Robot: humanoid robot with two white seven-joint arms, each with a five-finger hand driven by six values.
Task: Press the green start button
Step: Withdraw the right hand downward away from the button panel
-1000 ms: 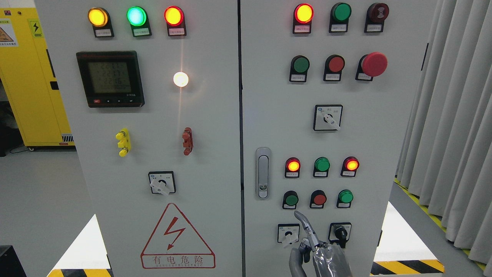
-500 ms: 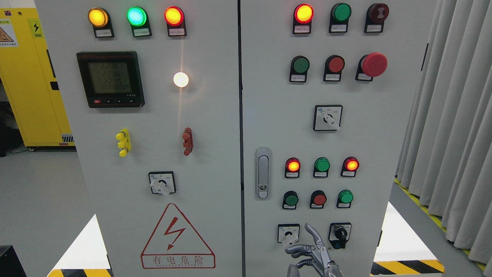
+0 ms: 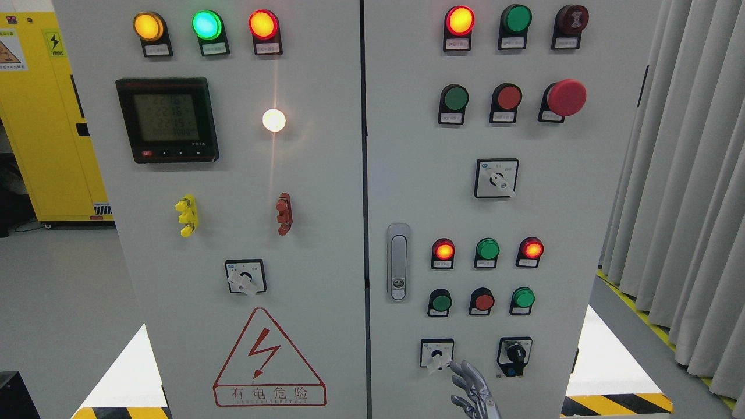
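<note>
While the hand (image 3: 472, 393), seemingly right, hangs loose-fingered, the green button (image 3: 440, 302) sits above.

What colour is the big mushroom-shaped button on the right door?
Red. The mushroom-shaped button shows clearly in the head view, on the right door.

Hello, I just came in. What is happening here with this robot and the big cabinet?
A humanoid robot faces a tall grey electrical control cabinet with lamps, buttons and rotary switches. Only one silver metal hand shows, at the bottom edge, fingers loosely spread and holding nothing. From which side its arm comes cannot be seen. It sits below the row with the small round green push button and touches no button. A second ago its finger pointed up near that row; it has since dropped lower.
</note>
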